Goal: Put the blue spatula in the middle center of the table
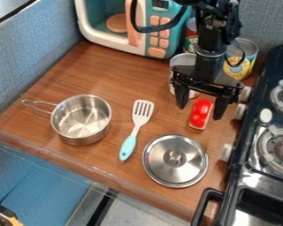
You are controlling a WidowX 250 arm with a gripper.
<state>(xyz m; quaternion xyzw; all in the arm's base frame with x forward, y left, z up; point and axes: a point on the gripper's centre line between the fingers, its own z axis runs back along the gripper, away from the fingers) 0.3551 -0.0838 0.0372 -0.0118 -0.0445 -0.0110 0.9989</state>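
Jaws spread wide and holding nothing, the gripper [201, 101] hangs near the red block [201, 114], probably open to take that block; the spatula [139, 120] lies flat between pot [82, 121] and lid [174, 165], its handle [128, 148] likely easy to pinch.

Teal toy microwave [154, 32], cans [243, 69], steel pot [81, 118], metal lid [167, 167], red object [200, 113], black stove [241, 172]

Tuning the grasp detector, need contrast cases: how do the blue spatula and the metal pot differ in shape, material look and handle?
Shape: the spatula lies flat; the pot is deep, round and stands upright, open on top.
Look: the spatula has a pale slotted head and solid light-blue grip; the pot is shiny silver.
Handle direction: the spatula's points to the picture's bottom, the pot's to its left.
Shared: both rest on the wooden table.
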